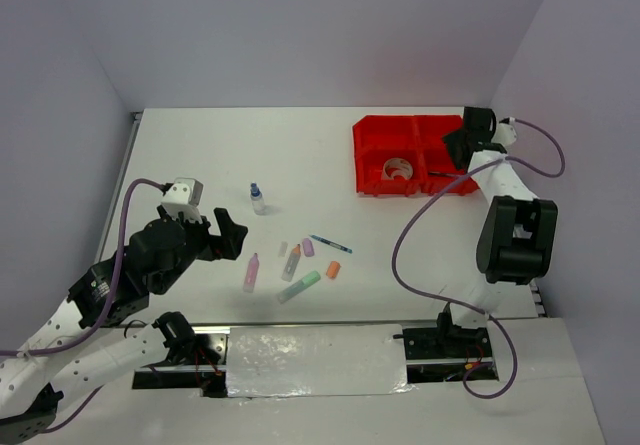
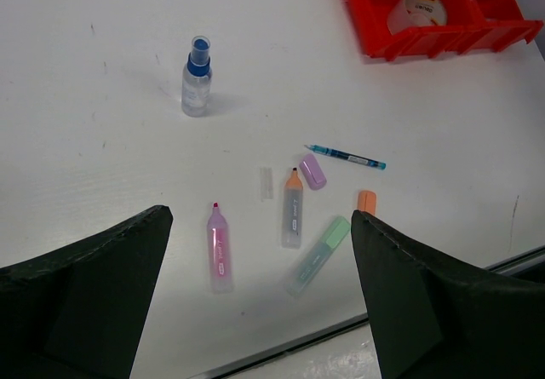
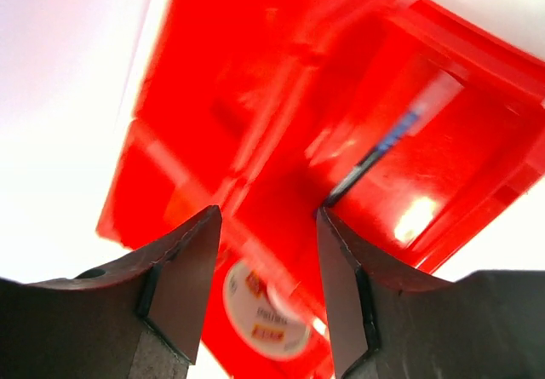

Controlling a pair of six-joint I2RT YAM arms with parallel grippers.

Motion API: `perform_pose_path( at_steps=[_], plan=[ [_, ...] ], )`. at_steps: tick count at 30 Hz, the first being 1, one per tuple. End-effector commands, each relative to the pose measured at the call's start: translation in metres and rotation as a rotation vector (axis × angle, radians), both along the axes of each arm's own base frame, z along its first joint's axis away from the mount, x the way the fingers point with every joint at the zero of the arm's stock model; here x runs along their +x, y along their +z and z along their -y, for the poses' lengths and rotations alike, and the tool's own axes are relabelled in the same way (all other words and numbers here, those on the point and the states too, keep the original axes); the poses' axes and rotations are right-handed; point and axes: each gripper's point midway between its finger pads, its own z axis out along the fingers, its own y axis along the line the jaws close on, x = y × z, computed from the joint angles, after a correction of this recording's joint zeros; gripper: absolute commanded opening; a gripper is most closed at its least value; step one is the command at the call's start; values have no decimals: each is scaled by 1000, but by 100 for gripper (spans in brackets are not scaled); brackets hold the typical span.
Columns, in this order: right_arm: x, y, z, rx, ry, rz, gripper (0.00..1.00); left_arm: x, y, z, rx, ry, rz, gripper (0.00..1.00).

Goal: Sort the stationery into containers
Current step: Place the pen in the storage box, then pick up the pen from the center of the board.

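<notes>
Hovering over the red bins, the right gripper stands part open and empty, a pen lying inside; the left gripper, spread wide, holds nothing above the highlighters on the desk.

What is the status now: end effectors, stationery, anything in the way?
Left end effector open, empty. Right end effector open over red bins; pen lies inside. Highlighters, bottle, teal pen unsorted. Nothing blocking.
</notes>
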Motion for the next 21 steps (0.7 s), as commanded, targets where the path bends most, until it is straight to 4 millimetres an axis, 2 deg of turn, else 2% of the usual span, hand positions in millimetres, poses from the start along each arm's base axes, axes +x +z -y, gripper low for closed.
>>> perform_pose_path(
  at_steps=[1, 2, 3, 4, 5, 7, 8, 9, 10, 11, 12, 15, 16, 17, 18, 19, 21],
  plan=[
    [14, 100, -31, -110, 201, 222, 57, 2, 5, 2, -11, 0, 16, 99],
    [9, 122, -44, -206, 303, 251, 57, 2, 4, 1, -7, 7, 11, 99],
    [8, 135, -59, -244, 377, 280, 61, 3, 3, 1, -1, 10, 7, 99],
    [1, 149, -108, -247, 559, 327, 61, 4, 3, 1, 2, 17, 3, 99],
    [-5, 150, -124, -312, 684, 330, 61, 5, 3, -1, 7, 35, 2, 99],
    [-31, 141, -163, -328, 865, 313, 65, 7, 1, -4, 31, 53, -9, 99],
    [-50, 134, -200, -373, 1033, 313, 67, 9, 0, -7, 42, 75, -8, 100],
    [-64, 126, -218, -401, 1109, 307, 68, 9, -2, -9, 57, 86, -18, 99],
    [-85, 112, -233, -434, 1185, 294, 68, 11, -2, -10, 66, 96, -22, 99],
    [-106, 102, -265, -490, 1329, 310, 68, 12, -4, -11, 79, 103, -26, 99],
    [-125, 80, -278, -501, 1414, 283, 69, 12, -8, -13, 103, 114, -40, 99],
    [-161, 40, -307, -598, 1582, 174, 69, 14, -15, -17, 117, 156, -63, 99],
    [-166, 20, -311, -603, 1616, 112, 70, 15, -18, -14, 123, 149, -74, 99],
    [-171, 10, -315, -616, 1647, 84, 83, 16, -18, -14, 124, 151, -79, 99],
    [-179, 2, -324, -613, 1694, 62, 90, 17, -19, -13, 128, 157, -83, 99],
    [-180, -13, -328, -612, 1726, 18, 92, 17, -21, -14, 132, 164, -90, 100],
    [-192, -24, -339, -616, 1801, -18, 88, 16, -24, -18, 143, 180, -98, 99]
  ],
)
